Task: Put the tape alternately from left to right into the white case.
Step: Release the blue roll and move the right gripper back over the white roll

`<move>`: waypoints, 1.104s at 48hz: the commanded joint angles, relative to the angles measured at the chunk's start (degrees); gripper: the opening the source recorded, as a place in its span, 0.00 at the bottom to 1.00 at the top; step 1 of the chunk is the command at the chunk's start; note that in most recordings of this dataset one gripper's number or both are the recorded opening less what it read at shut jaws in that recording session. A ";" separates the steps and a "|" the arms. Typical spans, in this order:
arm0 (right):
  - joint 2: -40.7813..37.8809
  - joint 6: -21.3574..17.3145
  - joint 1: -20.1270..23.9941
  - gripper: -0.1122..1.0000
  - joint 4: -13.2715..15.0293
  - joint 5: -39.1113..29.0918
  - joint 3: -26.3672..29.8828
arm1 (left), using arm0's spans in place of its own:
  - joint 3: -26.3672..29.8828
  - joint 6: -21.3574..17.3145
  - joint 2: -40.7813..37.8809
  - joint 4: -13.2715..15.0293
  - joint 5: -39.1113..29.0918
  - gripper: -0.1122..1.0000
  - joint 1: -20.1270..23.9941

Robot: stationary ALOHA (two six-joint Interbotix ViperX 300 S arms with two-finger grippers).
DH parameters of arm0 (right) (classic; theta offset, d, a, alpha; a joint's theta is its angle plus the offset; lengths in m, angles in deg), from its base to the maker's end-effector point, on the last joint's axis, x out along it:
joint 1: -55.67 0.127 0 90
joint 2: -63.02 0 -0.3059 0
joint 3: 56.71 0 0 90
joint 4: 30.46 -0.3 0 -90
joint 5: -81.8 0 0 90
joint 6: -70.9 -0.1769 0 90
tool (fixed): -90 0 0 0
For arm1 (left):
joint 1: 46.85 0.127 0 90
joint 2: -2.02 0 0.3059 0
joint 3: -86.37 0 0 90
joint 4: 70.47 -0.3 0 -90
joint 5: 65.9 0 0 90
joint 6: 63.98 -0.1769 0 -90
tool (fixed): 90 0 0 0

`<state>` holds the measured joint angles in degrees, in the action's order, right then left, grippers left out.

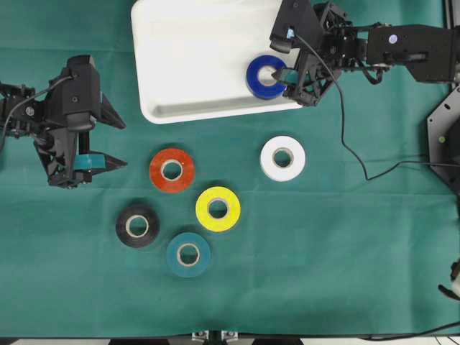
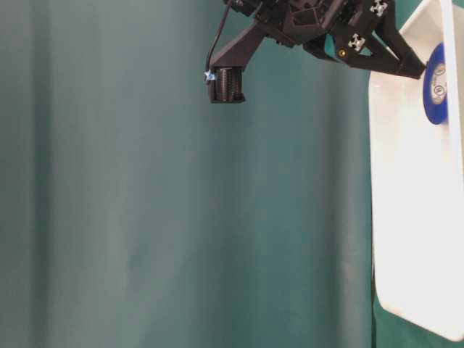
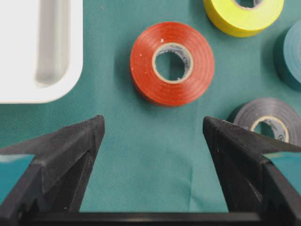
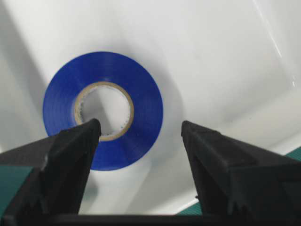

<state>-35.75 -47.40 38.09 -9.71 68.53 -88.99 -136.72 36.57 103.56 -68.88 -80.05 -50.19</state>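
The blue tape (image 1: 263, 79) lies flat in the right end of the white case (image 1: 194, 65); it also shows in the right wrist view (image 4: 101, 110). My right gripper (image 1: 286, 86) hovers over it, open, one finger above the roll's core and the other over bare case floor (image 4: 211, 70). On the cloth lie the red tape (image 1: 172, 170), white tape (image 1: 282, 158), yellow tape (image 1: 218, 208), black tape (image 1: 138, 226) and teal tape (image 1: 188, 254). My left gripper (image 1: 124, 145) stands open and empty left of the red tape (image 3: 171, 63).
The green cloth covers the whole table. In the left wrist view the case's corner (image 3: 42, 80) is at upper left, with the yellow tape (image 3: 243, 16), teal tape (image 3: 291, 56) and black tape (image 3: 268, 125) at right. The table-level view shows the case's rim (image 2: 384, 217).
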 commanded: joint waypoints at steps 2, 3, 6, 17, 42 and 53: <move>0.70 -0.09 0.88 0.79 -0.09 0.44 0.35 | 0.88 0.00 0.26 0.09 0.18 0.50 -0.18; 0.70 -0.09 1.05 0.79 -0.09 0.53 0.35 | 0.88 0.00 0.26 0.00 0.18 0.50 -0.18; 0.79 -0.09 1.76 0.79 -0.09 0.44 0.35 | 0.88 0.00 0.26 0.09 0.18 0.50 -0.26; 2.46 -0.09 6.24 0.78 -0.09 1.23 0.35 | 0.88 0.00 0.26 0.00 0.18 0.50 -0.26; 3.60 -0.18 15.73 0.78 -0.09 3.43 0.35 | 0.70 0.09 0.26 0.00 0.18 0.50 -0.18; 3.60 -0.18 18.90 0.78 -0.09 3.69 0.35 | 0.70 0.09 0.26 0.09 0.18 0.50 -0.18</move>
<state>-33.46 -47.49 55.93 -9.71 71.69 -89.17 -136.72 36.57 103.56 -68.88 -80.13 -50.19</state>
